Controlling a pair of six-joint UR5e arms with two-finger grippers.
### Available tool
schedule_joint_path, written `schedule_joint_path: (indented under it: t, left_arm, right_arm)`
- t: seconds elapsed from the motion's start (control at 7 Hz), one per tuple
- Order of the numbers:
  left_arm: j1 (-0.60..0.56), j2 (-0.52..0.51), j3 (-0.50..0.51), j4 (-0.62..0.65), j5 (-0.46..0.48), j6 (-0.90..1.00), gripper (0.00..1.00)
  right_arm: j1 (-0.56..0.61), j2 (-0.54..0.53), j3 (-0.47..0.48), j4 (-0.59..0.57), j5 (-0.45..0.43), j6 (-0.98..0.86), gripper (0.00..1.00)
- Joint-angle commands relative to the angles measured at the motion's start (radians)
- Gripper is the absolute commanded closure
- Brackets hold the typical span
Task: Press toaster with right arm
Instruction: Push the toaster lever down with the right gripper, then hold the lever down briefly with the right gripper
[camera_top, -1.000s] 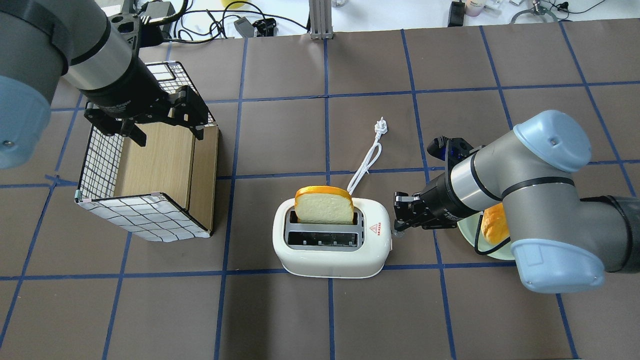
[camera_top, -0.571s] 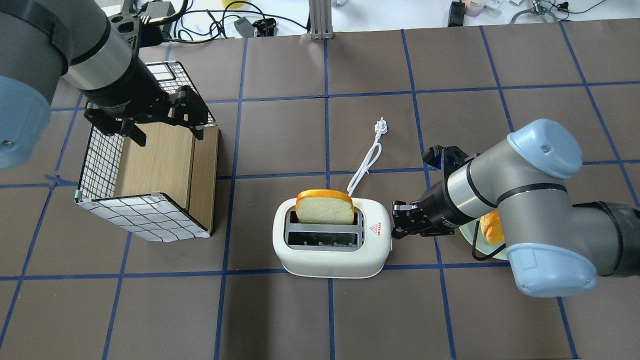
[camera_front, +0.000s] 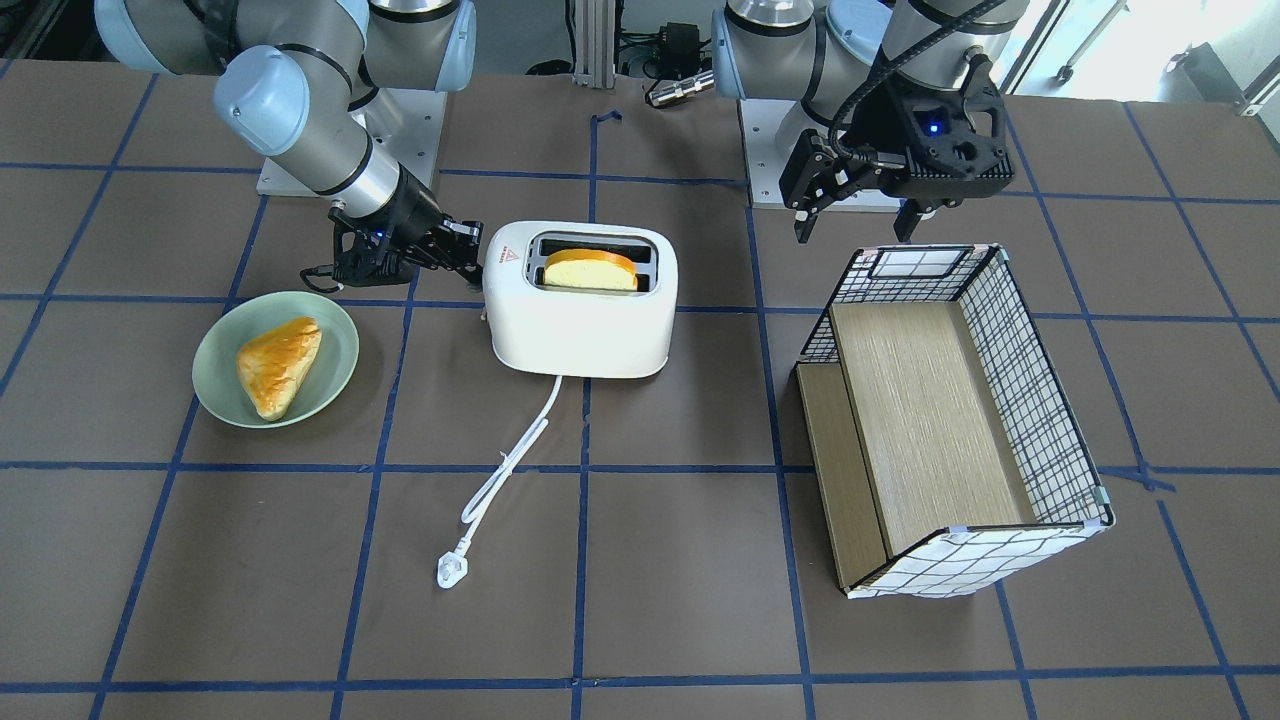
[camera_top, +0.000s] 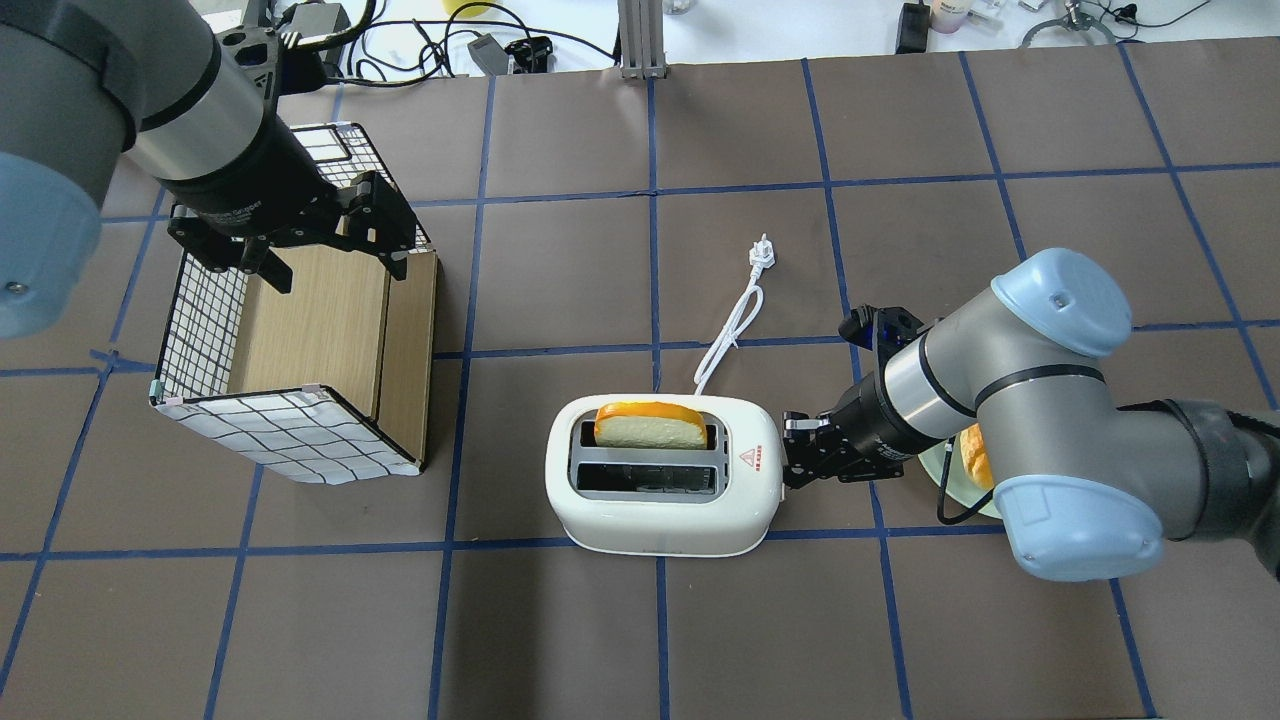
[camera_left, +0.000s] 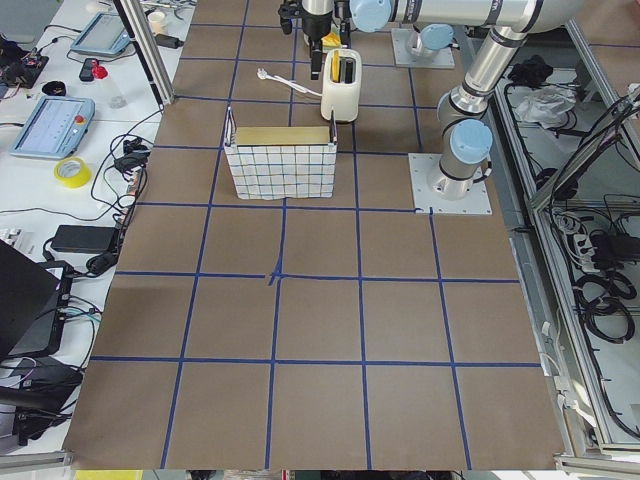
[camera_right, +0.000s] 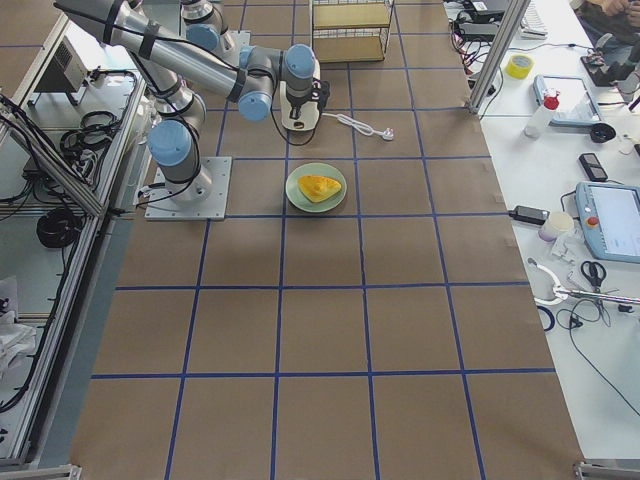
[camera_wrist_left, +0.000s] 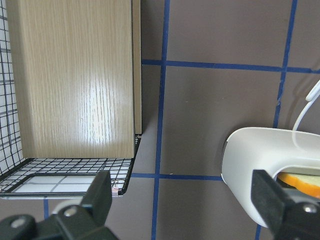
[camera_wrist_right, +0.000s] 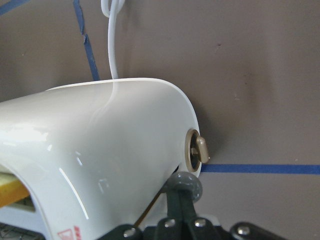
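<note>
The white toaster (camera_top: 660, 510) stands mid-table, with a red triangle sticker (camera_top: 747, 456) on top. It also shows in the front view (camera_front: 580, 330) and the right wrist view (camera_wrist_right: 100, 140). A bread slice (camera_top: 650, 425) sits low in its far slot. My right gripper (camera_top: 795, 462) is shut, its tips against the toaster's right end. In the right wrist view its closed fingertips (camera_wrist_right: 181, 200) rest on the small grey lever knob (camera_wrist_right: 186, 185), just below a tan dial (camera_wrist_right: 196, 151). My left gripper (camera_top: 335, 262) is open and empty above the wire basket.
A wire basket (camera_top: 300, 430) with wooden shelves lies at the left. A green plate (camera_front: 215, 340) holding a pastry (camera_front: 277, 365) sits under my right arm. The white cord and plug (camera_top: 762, 252) trail from the toaster's far side.
My right gripper has moved down along the toaster's right end, and its arm has shifted left. The bread slice has sunk from standing tall to low in the slot. The left arm is unchanged.
</note>
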Motion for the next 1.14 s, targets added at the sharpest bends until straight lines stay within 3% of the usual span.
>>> schedule_joint_path:
  t: [0.0, 0.43, 1.0]
  left_arm:
    - [0.000, 0.000, 0.000, -0.001, -0.001, 0.000, 0.00]
    - [0.000, 0.000, 0.000, -0.001, 0.000, 0.000, 0.00]
    - [0.000, 0.000, 0.000, 0.001, 0.000, 0.000, 0.00]
  right_arm:
    - [0.001, 0.044, 0.000, -0.006, -0.003, 0.002, 1.00]
    - [0.000, 0.051, -0.006, -0.009, -0.023, 0.033, 1.00]
    - [-0.004, 0.007, -0.044, 0.001, -0.202, 0.091, 1.00]
